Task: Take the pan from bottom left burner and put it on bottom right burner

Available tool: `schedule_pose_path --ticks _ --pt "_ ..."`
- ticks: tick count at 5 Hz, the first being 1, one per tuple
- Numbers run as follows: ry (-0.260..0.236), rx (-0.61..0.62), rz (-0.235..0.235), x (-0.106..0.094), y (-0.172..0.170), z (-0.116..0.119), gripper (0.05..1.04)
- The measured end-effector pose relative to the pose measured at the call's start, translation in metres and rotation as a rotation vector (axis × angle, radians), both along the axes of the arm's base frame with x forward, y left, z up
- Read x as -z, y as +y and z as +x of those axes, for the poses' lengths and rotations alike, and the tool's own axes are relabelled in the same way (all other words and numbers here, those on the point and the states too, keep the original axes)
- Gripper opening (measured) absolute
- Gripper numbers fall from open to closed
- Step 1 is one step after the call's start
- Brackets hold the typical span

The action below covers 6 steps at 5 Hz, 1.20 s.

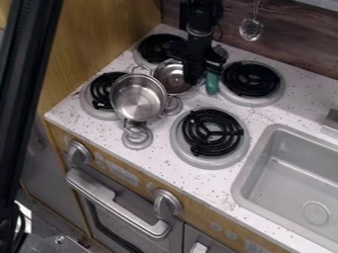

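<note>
You have the end effector (191, 80) in the upper middle of the frame, hanging down from the top edge over the tabletop (269, 114), beside a smaller pot (170, 78). You can't tell from here whether it is spread or pressed together, nor whether it touches that pot.

Your pan (137, 98), a shiny metal one with a loop handle at each end, sits left of centre, overlapping the right part of the bottom left burner (100, 92). It stands right in front of the smaller pot; you can't make out whether the two touch. The bottom right burner (210, 132) is near the middle of the frame, to the right of your pan and apart from it.

Just below the pan you see a small round metal piece (137, 140), with another (173, 105) at its right side. A green object (211, 83) lies just right of the end effector, near the upper right burner (251, 80). Behind the smaller pot is the upper left burner (157, 47). The sink (253, 150) is at lower right, and a slotted utensil (251, 29) hangs against the wall at upper right.
</note>
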<state>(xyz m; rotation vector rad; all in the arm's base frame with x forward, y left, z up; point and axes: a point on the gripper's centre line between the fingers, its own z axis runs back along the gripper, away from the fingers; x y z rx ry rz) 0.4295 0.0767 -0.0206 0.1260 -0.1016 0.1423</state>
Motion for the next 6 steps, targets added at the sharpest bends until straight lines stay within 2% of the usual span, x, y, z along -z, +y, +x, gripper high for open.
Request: schedule_pose_path --ticks 1,2,3,4,5,6 --pt "0.013 -0.019 -0.005 0.0 0.0 -0.01 0.064" --pt "0.043 -0.076 -0.013 0.005 0.011 -0.021 0.209" --pt "0.081 -0.126 -0.019 0.012 0.021 -0.035 0.462" --pt "0.113 -0.152 -0.026 0.018 0.024 -0.047 0.781" --pt "0.131 -0.187 -0.025 0.022 0.031 -0.055 0.994" --pt "0.141 -0.2 -0.022 0.022 0.035 -0.057 0.999"
